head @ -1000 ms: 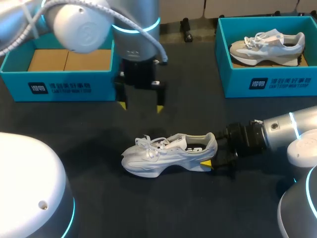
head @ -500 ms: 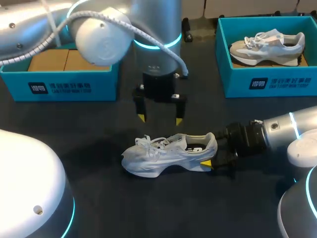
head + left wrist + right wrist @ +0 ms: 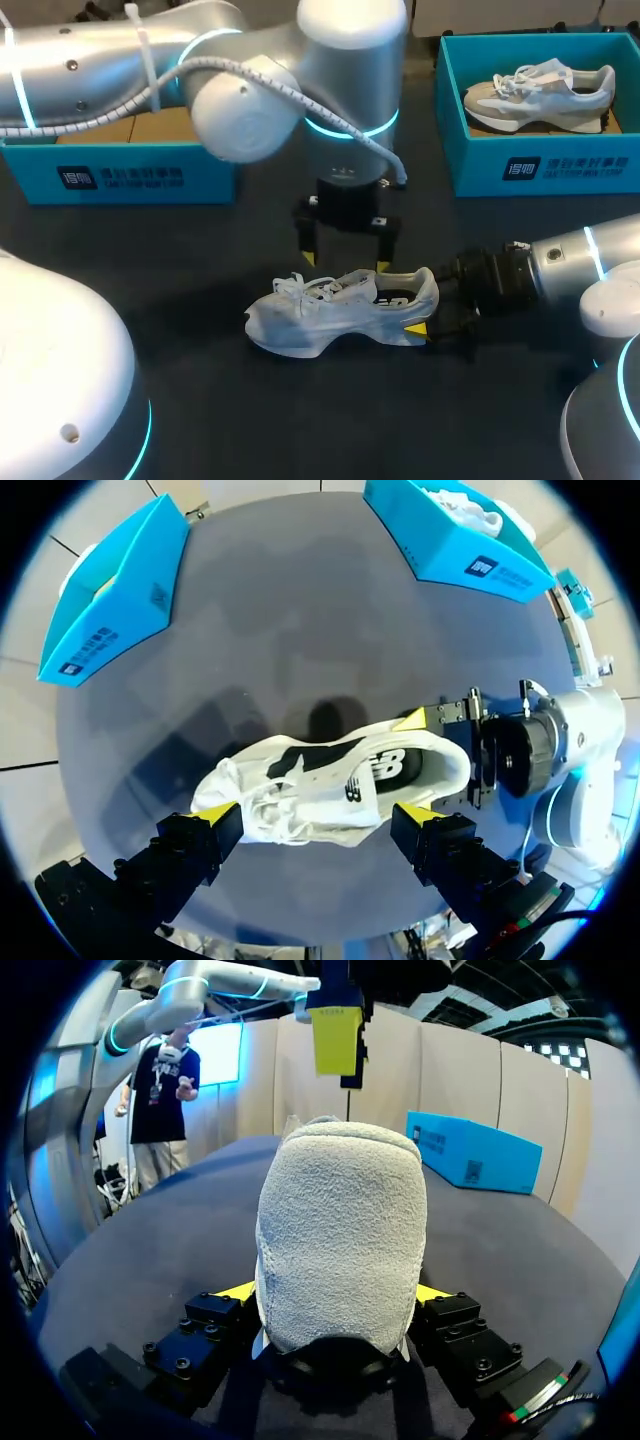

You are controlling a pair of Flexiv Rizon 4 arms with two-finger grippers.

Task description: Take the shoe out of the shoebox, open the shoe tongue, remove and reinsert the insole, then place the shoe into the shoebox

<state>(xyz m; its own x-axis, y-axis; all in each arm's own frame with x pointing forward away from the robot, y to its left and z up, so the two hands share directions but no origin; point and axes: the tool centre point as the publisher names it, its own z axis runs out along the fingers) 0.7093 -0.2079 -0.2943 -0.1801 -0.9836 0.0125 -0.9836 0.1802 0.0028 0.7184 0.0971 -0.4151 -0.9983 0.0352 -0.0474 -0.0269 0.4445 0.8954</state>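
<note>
A white sneaker (image 3: 335, 308) stands on its sole on the dark table, toe to the left. My right gripper (image 3: 428, 318) is shut on its heel, which fills the space between the yellow tips in the right wrist view (image 3: 340, 1230). My left gripper (image 3: 345, 262) hangs open just above the sneaker's collar and laces. In the left wrist view the sneaker (image 3: 340, 780) lies under and between the spread fingers (image 3: 215, 818), and they do not touch it. An open blue shoebox (image 3: 120, 165) with a cardboard floor stands at the back left.
A second blue shoebox (image 3: 540, 165) at the back right holds another white and grey shoe (image 3: 540, 88). My left arm's elbow and forearm span the table's left half, above the left box. Bare dark table lies in front of the sneaker.
My left arm has swung right and down, bringing its open gripper from beside the left box to just over the sneaker. The right gripper and the sneaker have stayed put.
</note>
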